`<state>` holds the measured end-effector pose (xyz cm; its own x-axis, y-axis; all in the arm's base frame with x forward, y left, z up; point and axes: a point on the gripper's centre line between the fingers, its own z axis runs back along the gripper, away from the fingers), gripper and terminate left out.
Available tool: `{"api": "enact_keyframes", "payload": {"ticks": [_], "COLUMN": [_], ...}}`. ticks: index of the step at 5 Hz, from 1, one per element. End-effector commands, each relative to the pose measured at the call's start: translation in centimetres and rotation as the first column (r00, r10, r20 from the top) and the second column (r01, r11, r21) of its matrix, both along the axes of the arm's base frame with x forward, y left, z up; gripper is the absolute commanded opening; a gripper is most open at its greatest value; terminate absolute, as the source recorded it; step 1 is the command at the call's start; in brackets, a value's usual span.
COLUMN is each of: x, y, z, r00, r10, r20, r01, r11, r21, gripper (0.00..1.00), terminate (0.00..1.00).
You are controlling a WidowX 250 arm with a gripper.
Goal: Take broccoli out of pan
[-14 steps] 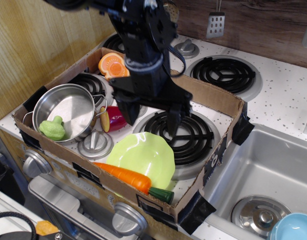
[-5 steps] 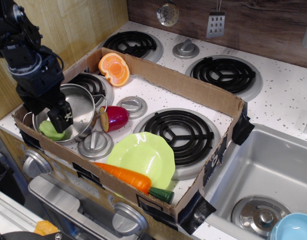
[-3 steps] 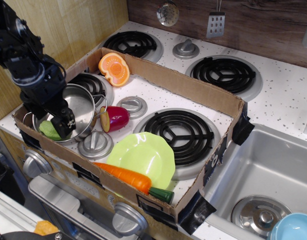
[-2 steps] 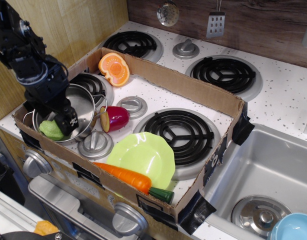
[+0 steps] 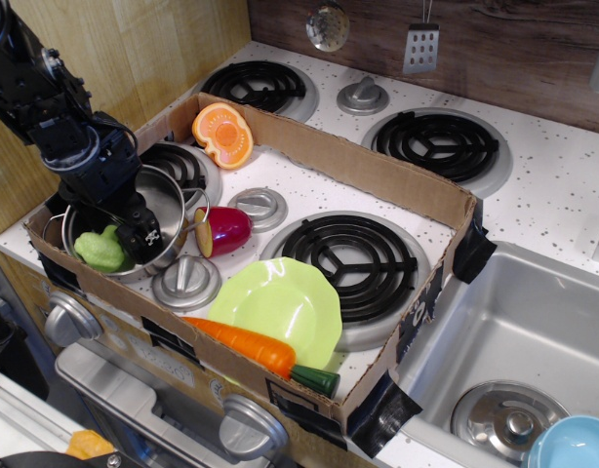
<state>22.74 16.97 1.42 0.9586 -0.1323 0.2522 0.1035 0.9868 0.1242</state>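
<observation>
The pale-green broccoli (image 5: pixel 99 250) lies in the front-left part of the shiny steel pan (image 5: pixel 168 200), which stands at the left end of the cardboard box. My black gripper (image 5: pixel 132 232) reaches down into the pan from the upper left. One dark finger (image 5: pixel 145 236) stands just right of the broccoli, close to or touching it. The other finger is hidden behind the wrist and pan wall, so I cannot see how the jaws stand.
The cardboard box (image 5: pixel 378 180) also holds a lime-green plate (image 5: pixel 280 302), a carrot (image 5: pixel 246 343), two grey knobbed lids (image 5: pixel 185 281) (image 5: pixel 258 205), a purple-red vegetable (image 5: pixel 221 230) and an orange half (image 5: pixel 222 135). A wooden wall is on the left. A sink (image 5: pixel 514 341) is on the right.
The gripper travelled from the box's middle to the pan and dropped into it. In the last half second it shifted slightly right, uncovering more of the broccoli, which has stayed in place.
</observation>
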Motion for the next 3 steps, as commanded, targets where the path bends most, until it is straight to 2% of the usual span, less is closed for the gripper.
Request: {"api": "enact_keyframes", "payload": {"ticks": [1,2,3], "x": [-0.4,-0.6,0.3], "y": [-0.2,-0.3,-0.6], "z": [1.2,1.7,3.7], "r00": [1.0,0.999,0.999], "r10": [0.024,0.031,0.044], "r20": [0.02,0.02,0.002], "r01": [-0.024,-0.032,-0.044], "r11": [0.999,0.999,0.998], "r21": [0.024,0.03,0.04], "gripper": [0.0,0.0,0.0], "terminate": [0.0,0.0,0.0]}}
